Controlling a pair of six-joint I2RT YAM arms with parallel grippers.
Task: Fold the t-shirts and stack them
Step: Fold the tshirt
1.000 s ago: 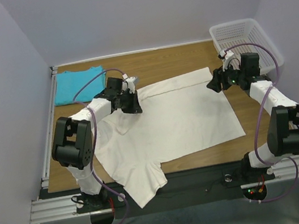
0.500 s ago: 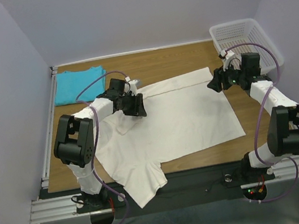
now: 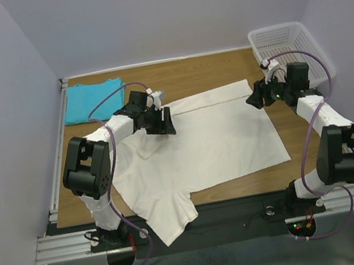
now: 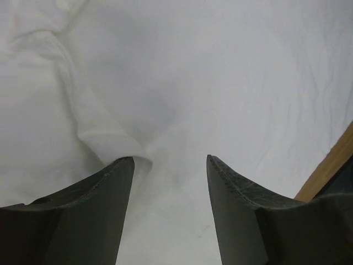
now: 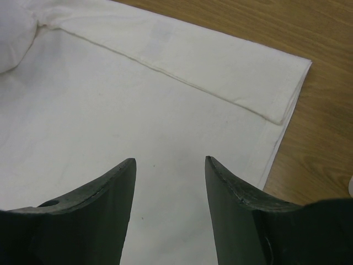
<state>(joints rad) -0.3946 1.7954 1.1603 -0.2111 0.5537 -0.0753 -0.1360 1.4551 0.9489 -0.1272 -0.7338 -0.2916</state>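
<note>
The cream t-shirt (image 3: 209,141) lies spread across the middle of the table, one sleeve hanging over the near edge. Its far strip is folded over along the top (image 5: 220,61). The turquoise t-shirt (image 3: 90,99) lies folded at the far left corner. My left gripper (image 3: 167,122) stands open over the cream shirt's upper left part, nothing between its fingers; a fabric ridge (image 4: 116,138) rises by the left finger. My right gripper (image 3: 253,100) hangs open above the shirt's far right corner (image 5: 292,83), holding nothing.
A white perforated basket (image 3: 289,49) stands at the far right corner, just behind the right arm. Bare wooden tabletop (image 3: 293,133) shows right of the cream shirt. A metal rail (image 3: 57,166) runs along the left edge.
My left gripper has opened and let go of the cream shirt. The right gripper has stayed where it was, open.
</note>
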